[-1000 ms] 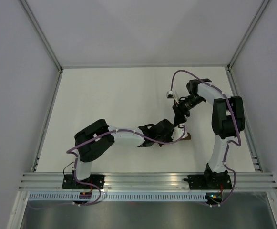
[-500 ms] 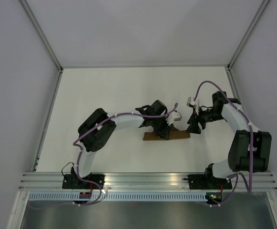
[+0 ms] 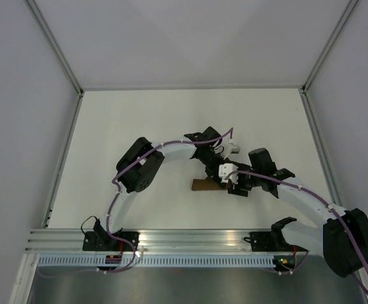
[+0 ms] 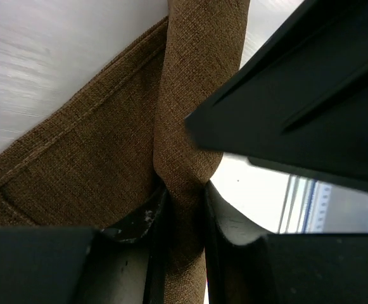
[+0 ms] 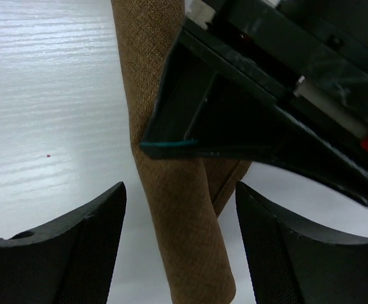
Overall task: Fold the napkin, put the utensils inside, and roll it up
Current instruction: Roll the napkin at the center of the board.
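From above, the napkin (image 3: 204,185) lies as a narrow brown roll on the bench (image 3: 139,120), near the front edge and between my arms. My left gripper (image 3: 216,168) comes down on it from the far side. My right gripper (image 3: 234,188) sits just beside it, at the napkin's right end. No utensil shows; I judge it is wrapped inside, but I cannot tell.

On my left wrist, the left gripper (image 4: 182,206) is clenched on the rolled napkin (image 4: 95,171), with the cloth pinched tight between both fingers. A flatter stitched edge spreads to one side. I should hold this pinch firm and low so the roll does not unwind.

On my right wrist, the right gripper (image 5: 180,215) is released, with its fingers wide on either side of the napkin (image 5: 171,190) and not touching it. I should centre on the roll, stay clear of the left fingers, and close gently over every layer before the left lets go.
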`<state>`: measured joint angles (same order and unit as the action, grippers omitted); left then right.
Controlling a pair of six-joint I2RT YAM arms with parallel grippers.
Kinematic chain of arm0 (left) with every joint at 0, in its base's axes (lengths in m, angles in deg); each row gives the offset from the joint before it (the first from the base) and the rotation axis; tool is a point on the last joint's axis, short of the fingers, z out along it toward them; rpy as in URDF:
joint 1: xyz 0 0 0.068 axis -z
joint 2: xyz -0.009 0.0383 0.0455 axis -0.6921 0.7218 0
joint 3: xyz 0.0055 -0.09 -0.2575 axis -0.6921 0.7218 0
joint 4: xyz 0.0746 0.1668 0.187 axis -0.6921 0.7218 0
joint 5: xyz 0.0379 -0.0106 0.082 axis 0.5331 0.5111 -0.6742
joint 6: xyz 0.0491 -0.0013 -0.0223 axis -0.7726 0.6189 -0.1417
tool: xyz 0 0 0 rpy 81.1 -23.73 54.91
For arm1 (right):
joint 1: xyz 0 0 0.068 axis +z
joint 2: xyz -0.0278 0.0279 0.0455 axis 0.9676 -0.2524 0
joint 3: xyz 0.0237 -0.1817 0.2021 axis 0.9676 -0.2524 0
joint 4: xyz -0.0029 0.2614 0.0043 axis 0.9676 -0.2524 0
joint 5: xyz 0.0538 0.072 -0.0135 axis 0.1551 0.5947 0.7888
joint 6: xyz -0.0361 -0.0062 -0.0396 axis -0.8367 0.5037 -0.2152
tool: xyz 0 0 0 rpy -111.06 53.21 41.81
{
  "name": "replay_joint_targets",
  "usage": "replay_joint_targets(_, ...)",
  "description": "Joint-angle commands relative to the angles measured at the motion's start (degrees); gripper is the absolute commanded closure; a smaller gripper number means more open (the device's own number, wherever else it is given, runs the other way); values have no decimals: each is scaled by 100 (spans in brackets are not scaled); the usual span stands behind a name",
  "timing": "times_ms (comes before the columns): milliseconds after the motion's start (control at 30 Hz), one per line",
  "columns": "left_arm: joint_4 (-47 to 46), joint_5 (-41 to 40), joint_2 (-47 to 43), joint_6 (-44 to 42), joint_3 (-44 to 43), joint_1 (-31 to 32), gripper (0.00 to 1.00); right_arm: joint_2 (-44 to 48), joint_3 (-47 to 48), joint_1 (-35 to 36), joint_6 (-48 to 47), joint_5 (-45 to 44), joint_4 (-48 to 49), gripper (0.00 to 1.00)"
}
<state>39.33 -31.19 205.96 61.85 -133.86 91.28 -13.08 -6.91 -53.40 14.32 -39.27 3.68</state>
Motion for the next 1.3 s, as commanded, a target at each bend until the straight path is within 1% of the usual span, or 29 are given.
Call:
replay_joint_targets(0, 707, 59, 433, 251, -77, 50, 74, -207, -213, 482, 186, -982, 1134, 25)
replay_joint_targets(67, 759, 85, 460, 286, -139, 24, 73, -366, -284, 736, 213, -1081, 1248, 25)
replay_joint_targets(200, 874, 112, 557, 313, -253, -11, 73, -621, -266, 1001, 292, -1160, 1231, 25)
replay_joint_targets(300, 874, 121, 557, 304, -253, -20, 71, -788, -249, 1151, 336, -1240, 1258, 29)
replay_joint_targets(333, 874, 121, 548, 313, -253, -20, 71, -893, -214, 1168, 345, -1240, 1249, 33)
replay_joint_targets(400, 883, 86, 522, 321, -245, -20, 64, -1007, -187, 1177, 336, -1240, 1187, 38)
replay_joint_targets(433, 865, 7, 461, 321, -236, -20, 61, -1034, -170, 1169, 336, -1240, 1170, 45)
replay_joint_targets(467, 856, -46, 408, 348, -227, -20, 55, -1052, -170, 1177, 345, -1240, 1117, 49)
replay_joint_targets(533, 760, -195, 312, 409, -192, -20, 51, -1096, -109, 1177, 301, -1213, 1003, 60)
replay_joint_targets(600, 559, -283, 101, 444, -131, -37, 46, -1131, -38, 1177, 248, -1178, 836, 63)
replay_joint_targets(633, 497, -362, 30, 610, -104, -64, 43, -1140, -20, 1177, 239, -1170, 775, 64)
replay_joint_targets(700, 365, -371, -189, 734, -60, -99, 40, -1183, 58, 1177, 195, -1117, 617, 65)
replay_joint_targets(733, 286, -519, -251, 769, -34, -143, 39, -1210, 94, 1177, 169, -1099, 468, 66)
replay_joint_targets(833, 128, -819, -497, 928, 1, -291, 39, -1298, 234, 1168, 134, -985, 230, 66)
replay_joint_targets(867, 49, -837, -576, 963, 106, -336, 39, -1315, 269, 1168, 116, -967, 186, 66)
replay_joint_targets(900, -57, -1020, -777, 1094, 185, -389, 39, -1359, 348, 1168, 107, -932, 116, 66)
replay_joint_targets(967, -408, -1109, -998, 1191, 457, -529, 39, -1438, 436, 1168, 81, -871, -86, 66)
replay_joint_targets(1000, -540, -1345, -1277, 1322, 572, -625, 39, -1526, 550, 1151, 64, -775, -244, 66)
replay_joint_targets(1167, -1445, -2058, -2070, 1683, 1389, -872, 38, -1982, 937, 1046, -86, -502, -728, 66)
replay_joint_targets(1200, -1586, -2416, -2201, 1814, 1529, -899, 39, -2070, 1094, 993, -138, -449, -824, 67)
replay_joint_targets(1267, -1997, -2664, -2641, 1938, 1986, -951, 38, -2307, 1245, 905, -243, -265, -1123, 66)
